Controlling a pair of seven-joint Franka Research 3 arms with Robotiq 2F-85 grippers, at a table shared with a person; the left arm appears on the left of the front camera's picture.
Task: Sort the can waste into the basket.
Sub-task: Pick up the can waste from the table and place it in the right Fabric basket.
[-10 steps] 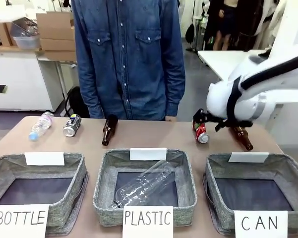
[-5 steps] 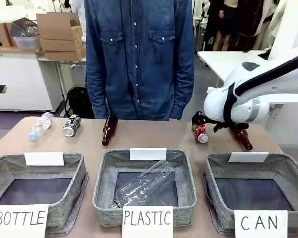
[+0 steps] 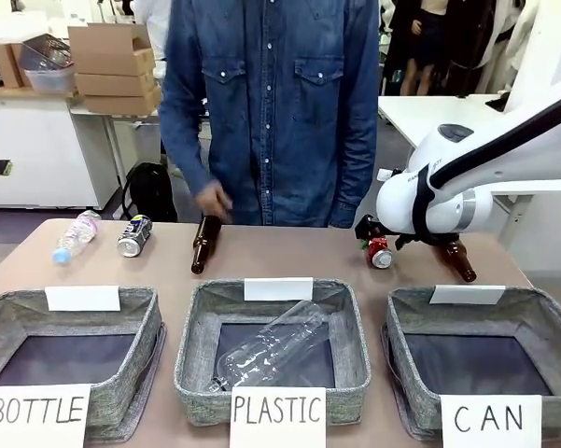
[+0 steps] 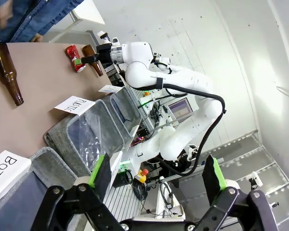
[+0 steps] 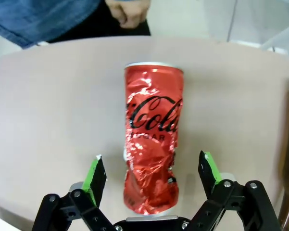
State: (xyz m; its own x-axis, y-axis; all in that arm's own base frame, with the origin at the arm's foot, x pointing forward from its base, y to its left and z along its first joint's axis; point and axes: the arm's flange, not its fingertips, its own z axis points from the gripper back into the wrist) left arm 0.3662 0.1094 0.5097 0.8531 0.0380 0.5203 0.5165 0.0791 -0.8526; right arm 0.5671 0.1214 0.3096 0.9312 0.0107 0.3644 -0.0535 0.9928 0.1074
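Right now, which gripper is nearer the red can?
Right. The right gripper straddles the red can lying on the table, a finger on each side. The left gripper is far off, near the BOTTLE basket end of the row.

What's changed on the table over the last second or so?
The right arm shifted slightly toward the table's middle; the right gripper stands open astride the crushed shiny red can. The person's hand rose toward the brown glass bottle. Everything else stayed put.
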